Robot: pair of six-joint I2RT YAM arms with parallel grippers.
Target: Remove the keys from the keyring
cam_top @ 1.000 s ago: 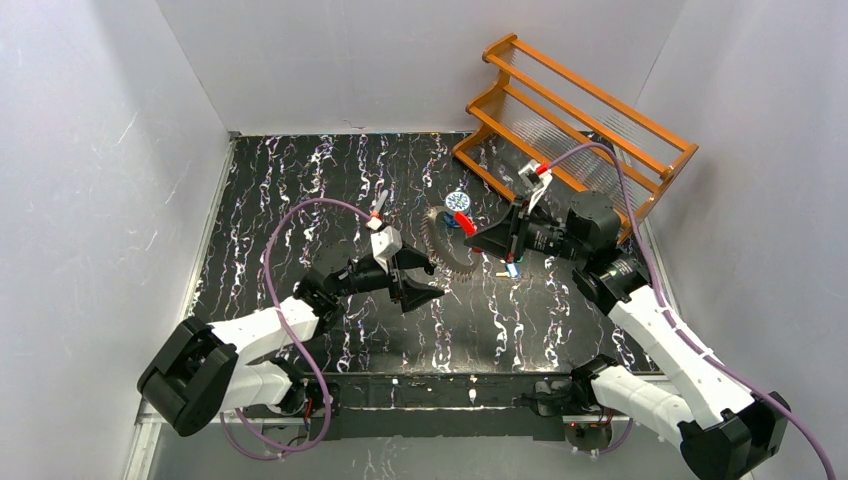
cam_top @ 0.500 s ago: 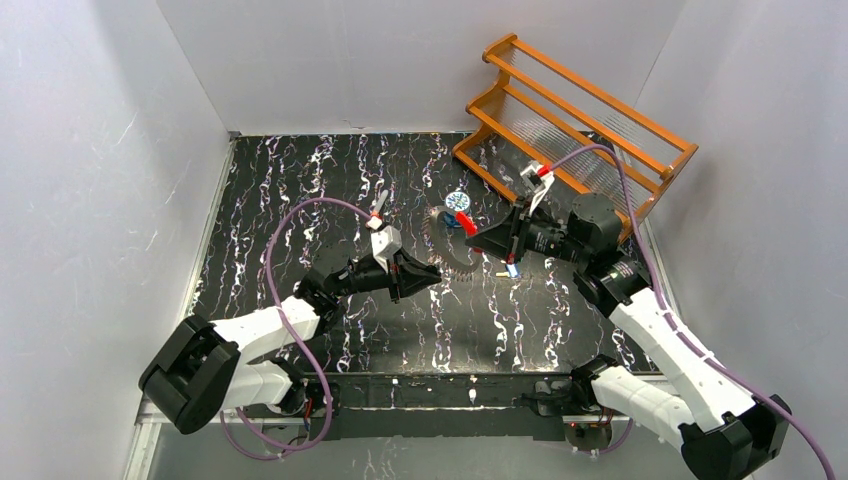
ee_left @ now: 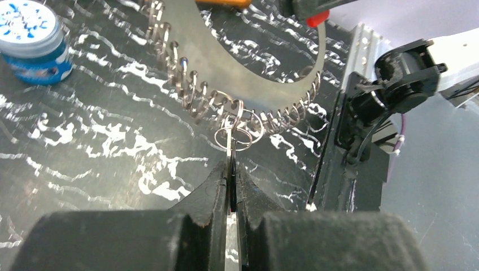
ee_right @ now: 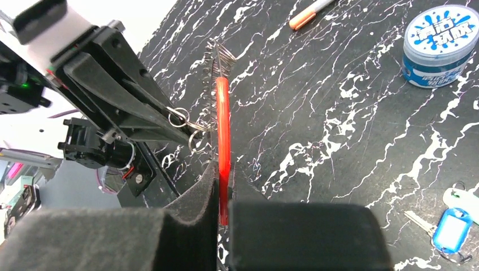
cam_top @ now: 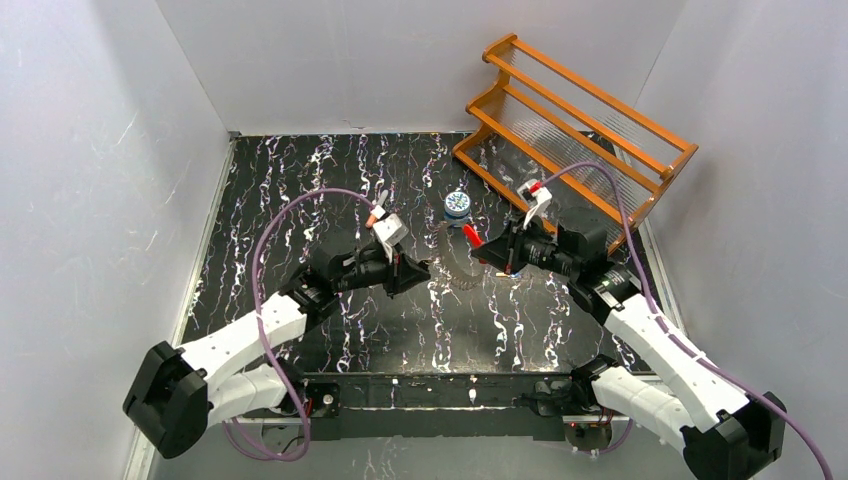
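Silvery thin coiled-wire oval keyring has a bright red section in the black right gripper. Thin metal piece in the black left gripper is silvery. The flat tabletop is black with white veins. Beyond the right gripper, the round tin is blue, white-splashed.

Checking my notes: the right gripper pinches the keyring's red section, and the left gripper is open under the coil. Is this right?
No: the left gripper is shut on a thin metal piece on the keyring, as the left wrist view shows. The right gripper does pinch the red section.
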